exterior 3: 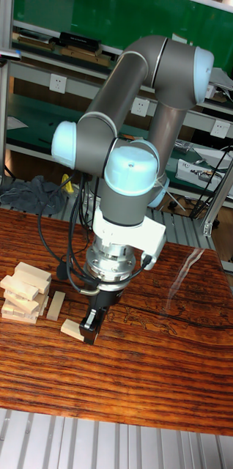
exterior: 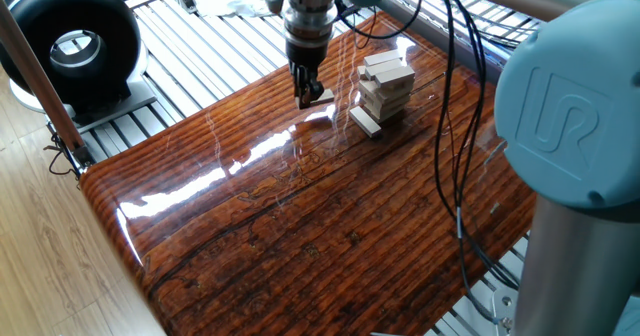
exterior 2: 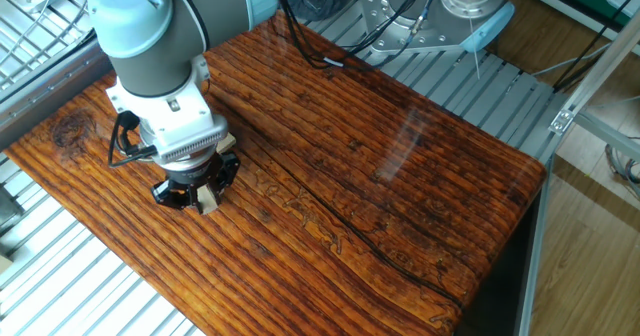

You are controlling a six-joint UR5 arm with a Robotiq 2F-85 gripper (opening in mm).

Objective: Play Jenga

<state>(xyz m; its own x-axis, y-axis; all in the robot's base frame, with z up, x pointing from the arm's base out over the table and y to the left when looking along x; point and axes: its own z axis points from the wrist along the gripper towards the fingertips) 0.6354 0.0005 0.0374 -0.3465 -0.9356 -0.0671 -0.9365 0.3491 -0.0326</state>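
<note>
Tower: the Jenga tower [exterior: 385,86] is standing near the far edge of the table [exterior: 300,226], its crosswise layers sitting visibly skewed — upper blocks are overhanging the ones below.
Loose block: one loose block [exterior: 365,122] is lying flat beside the tower's foot, with a small gap between them.
Held block: another block [exterior 3: 73,329] is sitting low at the gripper's tips, at or just above the wood — I cannot tell whether it is touching the surface.
Gripper: the gripper [exterior 3: 91,325] is pointing straight down, jaws pinching one end of that block; most of the block is sticking out sideways past the fingers.
Position: the held block is lying near the tower but apart from it, on the side away from the table's far edge.
Risk, grip: with the pinch so far off centre, the block is likely to be pivoting or slipping if it is swung quickly.
Risk, tower: the stack is already looking loose — a nudge from wrist or carried block could be toppling the upper layers.
Risk, loose block: a low approach could be knocking it and disturbing the bottom layer.
Risk, cables: cables [exterior: 445,126] are hanging close to the tower and could be snagging it.
</note>
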